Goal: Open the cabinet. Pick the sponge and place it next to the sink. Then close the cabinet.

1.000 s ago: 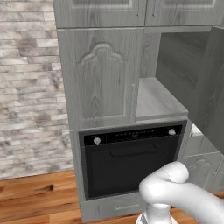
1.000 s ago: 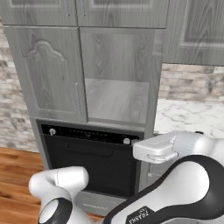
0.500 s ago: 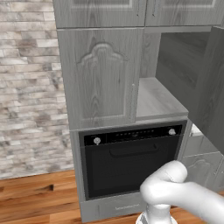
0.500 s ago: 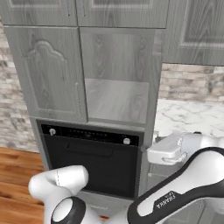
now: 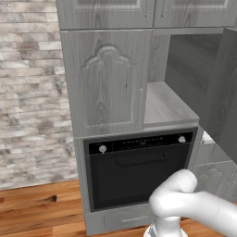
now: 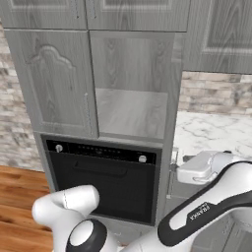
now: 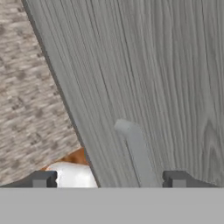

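Grey wood-grain cabinet [image 5: 106, 83] stands with its right door swung open above a black oven [image 5: 139, 171]; gripper [image 7: 109, 179] spread wide.

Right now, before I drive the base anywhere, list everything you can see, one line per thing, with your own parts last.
cabinet: one, light-grey wood grain, above the oven; left door shut, right door swung open, its handle close in front of the hand camera.
shelf: one, grey, inside the open cabinet.
upper cabinets: two doors, light grey, above the tall cabinet.
oven: one, black, two silver knobs, under the cabinet.
counter: one, white marble, right of the oven.
brick wall: grey-beige, left of the cabinet.
floor: orange-brown wood.
arm: one, white with dark joints, low in both base views.
claw: one, dark tips, open, straddling the door handle.
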Tool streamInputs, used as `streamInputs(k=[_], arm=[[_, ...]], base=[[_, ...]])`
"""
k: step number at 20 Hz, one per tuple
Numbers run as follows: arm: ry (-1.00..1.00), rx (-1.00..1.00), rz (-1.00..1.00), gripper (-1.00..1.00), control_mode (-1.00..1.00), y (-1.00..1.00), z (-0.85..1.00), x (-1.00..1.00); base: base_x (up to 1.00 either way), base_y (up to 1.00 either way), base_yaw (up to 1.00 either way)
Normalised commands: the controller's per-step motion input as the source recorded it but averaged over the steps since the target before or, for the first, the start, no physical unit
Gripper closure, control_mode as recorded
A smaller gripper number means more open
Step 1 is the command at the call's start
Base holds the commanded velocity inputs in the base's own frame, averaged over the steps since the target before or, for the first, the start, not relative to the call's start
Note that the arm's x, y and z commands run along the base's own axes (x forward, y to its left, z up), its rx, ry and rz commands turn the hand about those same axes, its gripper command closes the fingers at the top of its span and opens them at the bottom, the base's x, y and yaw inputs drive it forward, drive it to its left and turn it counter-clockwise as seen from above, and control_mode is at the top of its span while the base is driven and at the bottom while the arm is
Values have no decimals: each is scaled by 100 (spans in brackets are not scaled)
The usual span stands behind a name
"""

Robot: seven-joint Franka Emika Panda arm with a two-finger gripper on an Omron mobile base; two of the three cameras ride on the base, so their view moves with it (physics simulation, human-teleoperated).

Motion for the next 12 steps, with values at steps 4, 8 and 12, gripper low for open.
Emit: streamInputs(k=[4,8,12], arm=[[0,1,0,-100,-100,-24,-32,26],[0,0,0,-100,-100,0,-28,46],[0,0,0,-100,-100,0,-41,61]], base=[[0,0,0],[0,0,0],[0,0,0]])
